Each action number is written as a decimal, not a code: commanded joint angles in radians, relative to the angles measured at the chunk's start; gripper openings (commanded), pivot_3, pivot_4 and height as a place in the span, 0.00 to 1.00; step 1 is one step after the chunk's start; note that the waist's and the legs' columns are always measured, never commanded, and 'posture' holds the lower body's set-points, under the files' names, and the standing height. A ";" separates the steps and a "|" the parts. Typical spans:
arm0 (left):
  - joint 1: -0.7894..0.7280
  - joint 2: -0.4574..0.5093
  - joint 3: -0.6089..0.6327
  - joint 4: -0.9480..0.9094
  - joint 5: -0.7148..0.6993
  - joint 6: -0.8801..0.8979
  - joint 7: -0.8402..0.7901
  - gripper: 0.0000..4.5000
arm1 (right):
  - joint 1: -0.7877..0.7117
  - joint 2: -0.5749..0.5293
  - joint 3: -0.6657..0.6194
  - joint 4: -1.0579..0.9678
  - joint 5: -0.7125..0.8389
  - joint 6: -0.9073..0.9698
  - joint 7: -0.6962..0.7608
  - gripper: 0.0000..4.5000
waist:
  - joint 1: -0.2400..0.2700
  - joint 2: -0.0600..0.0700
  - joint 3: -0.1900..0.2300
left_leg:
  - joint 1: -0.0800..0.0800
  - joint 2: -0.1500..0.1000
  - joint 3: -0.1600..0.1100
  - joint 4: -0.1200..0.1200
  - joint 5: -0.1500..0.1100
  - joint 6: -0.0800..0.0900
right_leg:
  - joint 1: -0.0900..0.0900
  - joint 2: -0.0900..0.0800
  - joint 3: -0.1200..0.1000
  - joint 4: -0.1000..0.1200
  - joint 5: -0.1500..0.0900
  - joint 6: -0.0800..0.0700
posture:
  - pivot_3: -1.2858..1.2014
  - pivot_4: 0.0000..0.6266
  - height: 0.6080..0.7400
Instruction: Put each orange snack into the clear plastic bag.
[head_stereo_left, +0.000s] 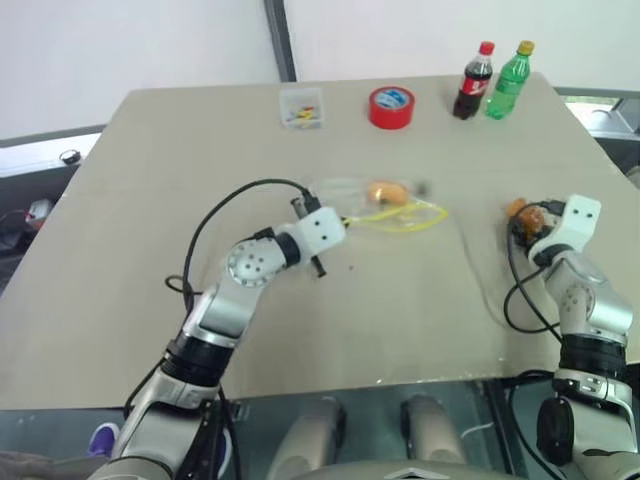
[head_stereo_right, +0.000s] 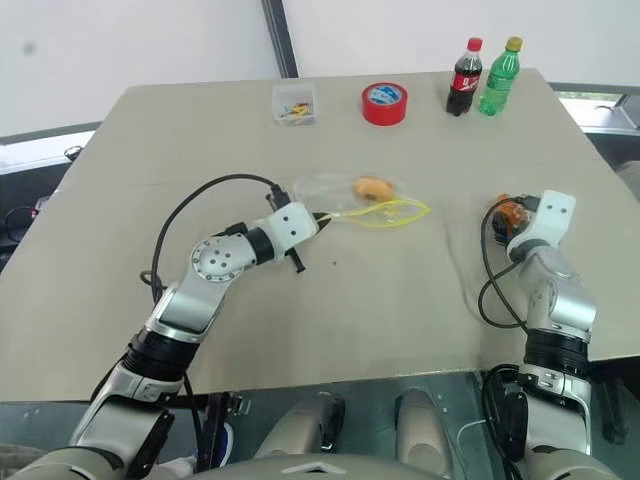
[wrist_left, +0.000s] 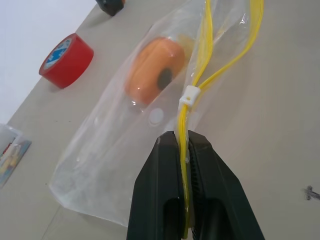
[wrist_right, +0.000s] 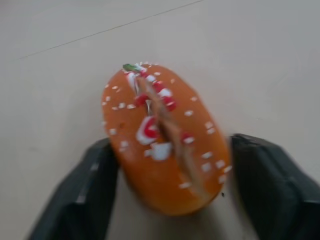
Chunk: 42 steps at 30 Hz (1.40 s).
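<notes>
The clear plastic bag (head_stereo_left: 345, 192) lies flat at mid-table, its yellow seal strip (wrist_left: 186, 150) pinched between the shut fingers of my left gripper (wrist_left: 182, 137). One orange snack (wrist_left: 152, 70) sits inside the bag, beyond the strip. A second orange snack (wrist_right: 162, 140), speckled with red and white, rests on the table near the right edge. My right gripper (wrist_right: 175, 150) straddles it with a black finger on each side, still closing. From the head views, this gripper (head_stereo_right: 512, 218) shows at the right, with the snack (head_stereo_right: 508, 213) at its tip.
Along the far edge stand a red tape roll (head_stereo_left: 391, 107), a small clear box of coloured bits (head_stereo_left: 301, 108), a cola bottle (head_stereo_left: 473, 82) and a green bottle (head_stereo_left: 508, 80). The table's right edge runs close to my right arm.
</notes>
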 joint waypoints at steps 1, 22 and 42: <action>0.000 0.006 0.029 -0.054 -0.011 -0.001 0.011 0.00 | 0.008 -0.016 0.034 -0.022 -0.010 -0.057 0.034 0.36 | -0.002 0.000 0.000 | 0.000 0.000 0.000 0.000 0.000 0.000 | 0.000 0.000 0.000 0.000 0.000 0.000 | 0.52 0.24 1.00; 0.014 0.007 0.034 -0.102 -0.028 0.001 0.002 0.00 | 0.138 -0.056 0.501 -0.628 -0.003 0.171 0.274 0.09 | 0.011 0.000 0.000 | 0.000 0.001 -0.001 0.000 0.000 0.000 | 0.000 0.001 -0.001 -0.001 0.000 0.000 | 0.52 0.24 1.00; 0.015 0.008 0.043 -0.106 -0.025 0.012 0.001 0.00 | 0.137 -0.066 0.415 -0.691 0.181 0.231 0.313 0.09 | 0.023 0.000 0.000 | 0.000 0.001 -0.001 0.000 0.000 0.000 | 0.000 0.001 -0.002 -0.001 0.000 0.000 | 0.52 0.24 1.00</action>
